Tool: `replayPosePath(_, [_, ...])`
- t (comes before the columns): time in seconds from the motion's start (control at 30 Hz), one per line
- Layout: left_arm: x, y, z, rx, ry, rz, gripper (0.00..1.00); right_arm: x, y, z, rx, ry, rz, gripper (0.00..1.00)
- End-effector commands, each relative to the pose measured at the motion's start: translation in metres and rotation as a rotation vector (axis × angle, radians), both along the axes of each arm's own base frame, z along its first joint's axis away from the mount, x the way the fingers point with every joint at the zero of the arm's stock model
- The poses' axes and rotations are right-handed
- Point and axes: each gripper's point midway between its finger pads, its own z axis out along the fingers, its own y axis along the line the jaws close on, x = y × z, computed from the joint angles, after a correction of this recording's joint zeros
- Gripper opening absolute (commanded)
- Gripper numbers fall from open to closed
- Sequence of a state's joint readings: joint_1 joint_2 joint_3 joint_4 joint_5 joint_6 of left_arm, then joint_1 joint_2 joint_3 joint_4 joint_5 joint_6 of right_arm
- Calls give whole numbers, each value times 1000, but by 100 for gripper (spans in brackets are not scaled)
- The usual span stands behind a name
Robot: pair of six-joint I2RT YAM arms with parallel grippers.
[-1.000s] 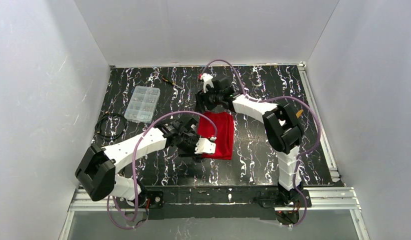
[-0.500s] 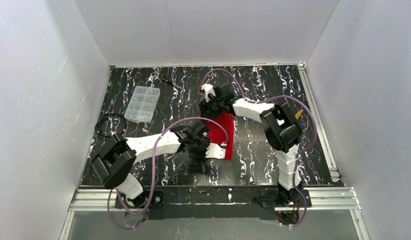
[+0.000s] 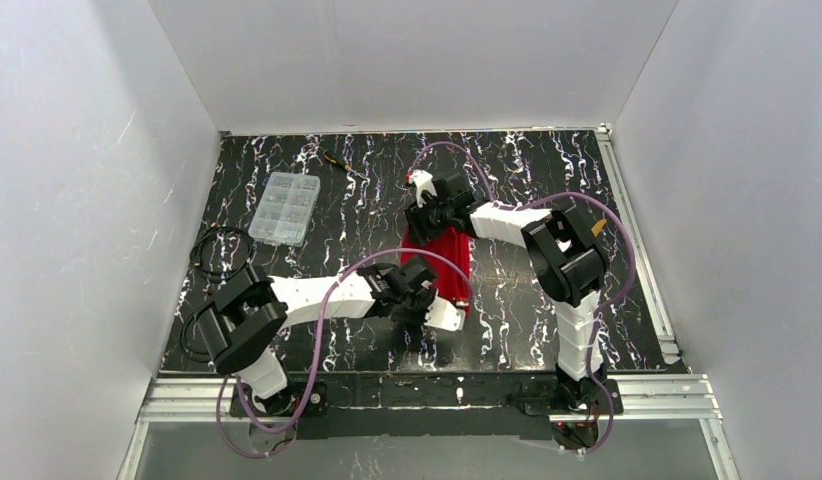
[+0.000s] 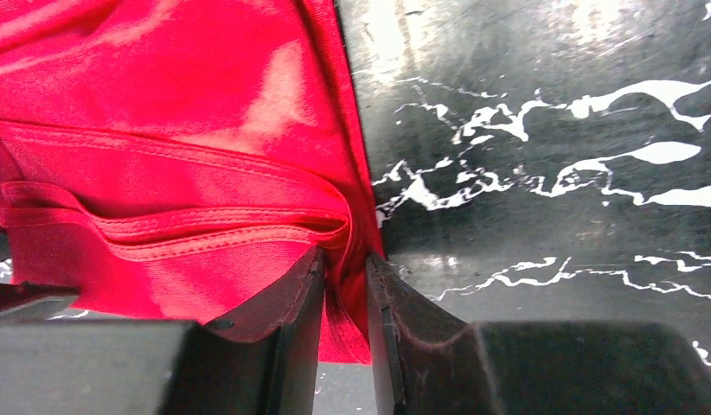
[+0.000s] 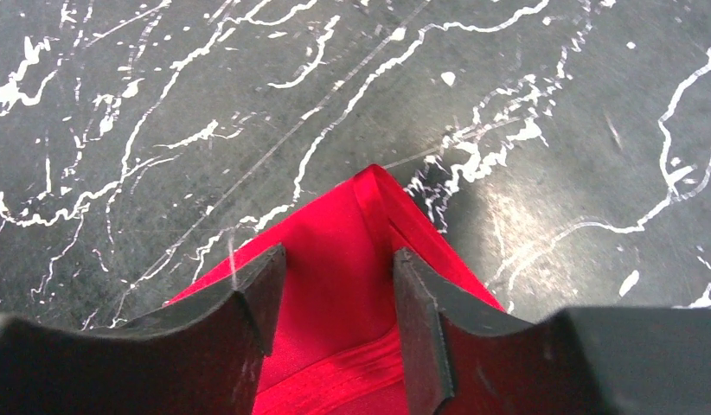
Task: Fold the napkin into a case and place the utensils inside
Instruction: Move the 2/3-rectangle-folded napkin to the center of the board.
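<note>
The red napkin (image 3: pixel 450 262) lies mid-table as a narrow folded strip running from far to near. My left gripper (image 3: pixel 435 308) is at its near end. In the left wrist view this gripper (image 4: pixel 343 259) is shut on a bunched hemmed edge of the napkin (image 4: pixel 162 130), with layered folds spreading to the left. My right gripper (image 3: pixel 424 222) is at the far end. In the right wrist view it (image 5: pixel 335 259) stands open astride the napkin's pointed corner (image 5: pixel 374 194), the cloth lying between its fingers. Of the utensils, only an orange handle shows, by my right arm.
A clear plastic compartment box (image 3: pixel 283 207) sits at the left. A thin black-and-yellow tool (image 3: pixel 339 162) lies near the back edge. A coiled black cable (image 3: pixel 215 252) rests at the table's left side. White walls enclose three sides.
My left gripper has swept right across the cloth, which has kept nearly the same outline. The right gripper shifted slightly right and its jaws narrowed.
</note>
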State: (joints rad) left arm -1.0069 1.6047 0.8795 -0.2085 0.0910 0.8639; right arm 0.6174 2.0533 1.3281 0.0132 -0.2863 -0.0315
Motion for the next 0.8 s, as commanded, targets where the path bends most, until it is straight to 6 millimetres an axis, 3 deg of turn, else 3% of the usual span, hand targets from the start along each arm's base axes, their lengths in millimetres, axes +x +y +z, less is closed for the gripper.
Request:
replayPosePath(0.0, [-13, 4, -10, 33, 23, -32, 24, 3, -38, -16, -76, 39, -113, 55])
replayPosePath(0.13, [-23, 20, -26, 115, 27, -120, 24, 17, -58, -9, -58, 25, -211, 50])
replayPosePath(0.23, [-16, 34, -38, 183, -30, -171, 23, 20, -71, -7, -63, 21, -254, 50])
replayPosePath(0.33, [-9, 41, -44, 215, -67, -205, 26, 12, -77, -4, -64, 26, -273, 50])
replayPosePath(0.5, [18, 31, -30, 168, -138, -209, 37, -3, -97, -7, -72, 45, -360, 49])
replayPosePath(0.67, [43, 35, -27, 222, -191, -324, 27, -16, -111, -9, -49, 73, -474, 49])
replayPosePath(0.77, [52, 47, -32, 264, -193, -386, 24, -27, -119, -6, -32, 93, -528, 50])
